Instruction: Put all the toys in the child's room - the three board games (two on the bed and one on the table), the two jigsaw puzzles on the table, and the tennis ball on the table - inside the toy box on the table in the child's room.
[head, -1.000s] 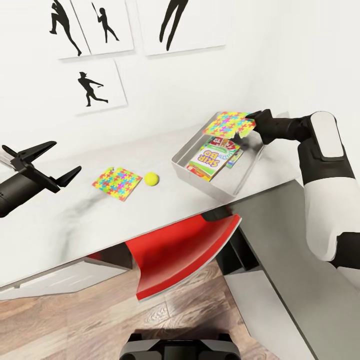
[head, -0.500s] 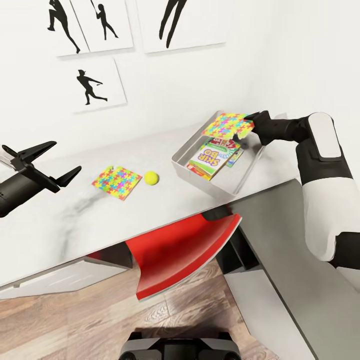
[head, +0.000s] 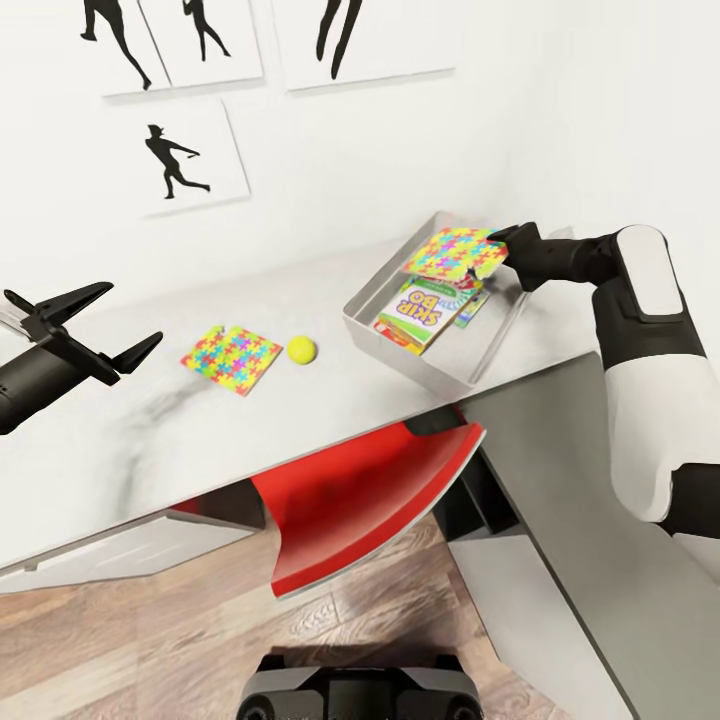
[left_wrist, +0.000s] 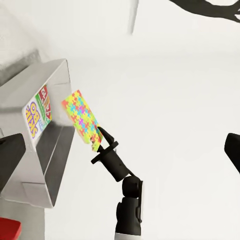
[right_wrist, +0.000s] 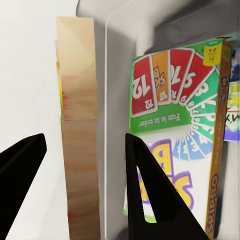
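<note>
The right gripper (head: 503, 240) is clamped on one edge of a jigsaw puzzle (head: 455, 251) and holds it in the air, slanting down from the gripper, above the far side of the toy box (head: 372, 335). In the left wrist view the same puzzle (left_wrist: 82, 119) is seen apart from the toy box (left_wrist: 57, 80), with the right gripper (left_wrist: 101, 141) pinching its edge. In the right wrist view the puzzle (right_wrist: 77, 125) appears edge-on as a pale strip between the two dark fingers (right_wrist: 150, 190), with the tray interior beyond it.

The toy box sits on the pale marbled section of the desk (head: 120, 440), near the corner where that section meets the dark grey section. Inside it lies the green-yellow Skip-Bo board game (head: 422, 316), on top of other printed boxes whose edges show at its far side. The Skip-Bo box (right_wrist: 175, 125) shows its fanned card print in the right wrist view.

The second jigsaw puzzle (head: 232, 359) lies flat on the marbled top, toward the middle of the desk. The tennis ball (head: 301, 349) rests just beside it, between that puzzle and the toy box, apart from both.

The left gripper (head: 95, 325) hangs over the left end of the desk with its jaws spread and nothing between them
</note>
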